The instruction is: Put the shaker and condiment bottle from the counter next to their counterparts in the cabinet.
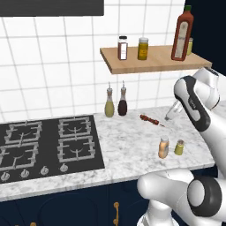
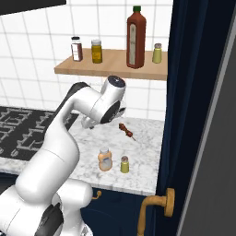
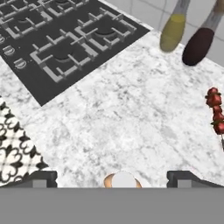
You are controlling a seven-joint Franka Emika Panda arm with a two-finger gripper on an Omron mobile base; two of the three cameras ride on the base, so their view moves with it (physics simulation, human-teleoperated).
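Observation:
The peach-orange condiment bottle [image 1: 163,147] stands near the front edge of the marbled counter [image 1: 128,150]. The tiny yellow-green shaker [image 1: 179,147] is just to its right. In the right base view the bottle [image 2: 105,159] and the shaker [image 2: 125,164] stand side by side. My gripper [image 1: 169,117] hangs open above the counter, behind and above the bottle and apart from it. In the hand view the gripper [image 3: 116,178] has its fingertips [image 3: 43,177] spread wide, and the bottle's pale cap [image 3: 123,180] shows low between them. On the wood shelf [image 1: 150,64] stand the tall red-brown bottle [image 1: 182,33] and the twin shaker [image 1: 190,46].
A spice jar [image 1: 122,47] and a yellow jar [image 1: 143,48] take the shelf's left half. Yellow [image 1: 109,106] and dark [image 1: 122,105] cruets stand at the wall, with a skewer [image 1: 150,119] lying near them. The black hob [image 1: 48,145] is to the left. A navy door [image 2: 193,115] hangs at the right.

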